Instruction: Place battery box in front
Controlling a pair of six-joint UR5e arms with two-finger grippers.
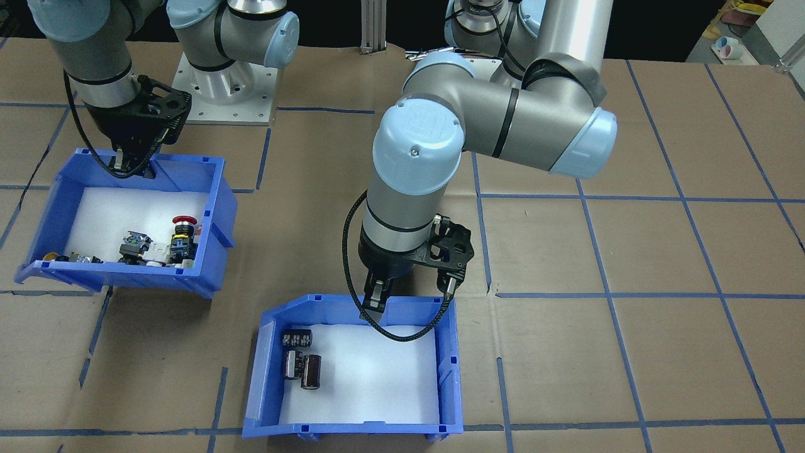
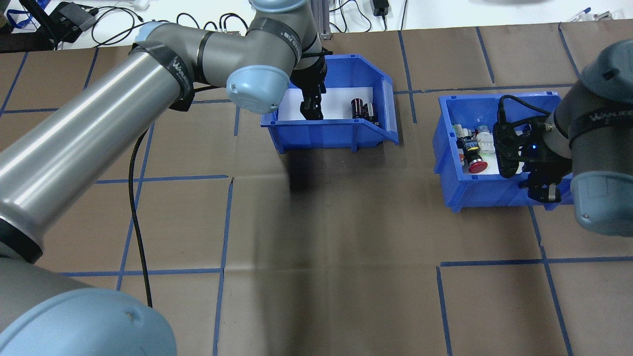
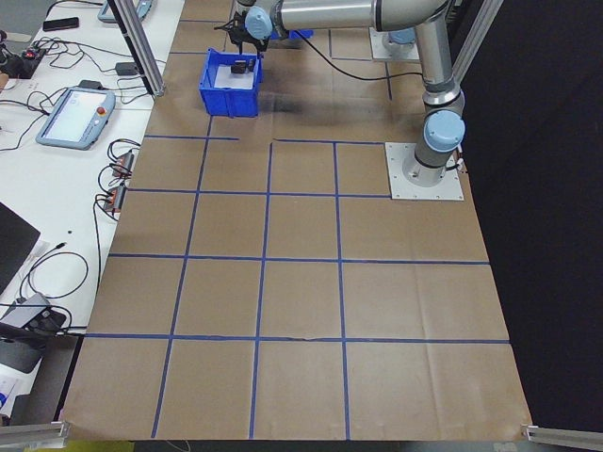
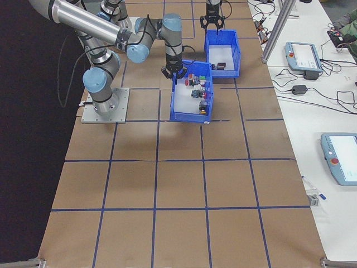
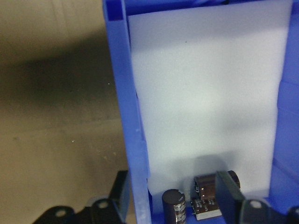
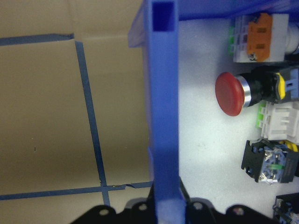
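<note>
One bin gripped: left gripper point(image 1: 375, 301) jaws above the battery box point(image 1: 355, 371) wall mid-frame, not clamped, right gripper point(image 1: 129, 165) jaws pinching the switch bin point(image 1: 129, 220) rim; next, release and lift clear.

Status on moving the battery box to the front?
Done: the blue plastic battery box with dark cylindrical cells sits nearer the operators' edge than the blue switch bin. In hand: left gripper is above its wall, fingers apart. Left: withdraw.

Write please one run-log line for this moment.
left end effector: open above battery box wall | right end effector: shut on switch bin wall
</note>
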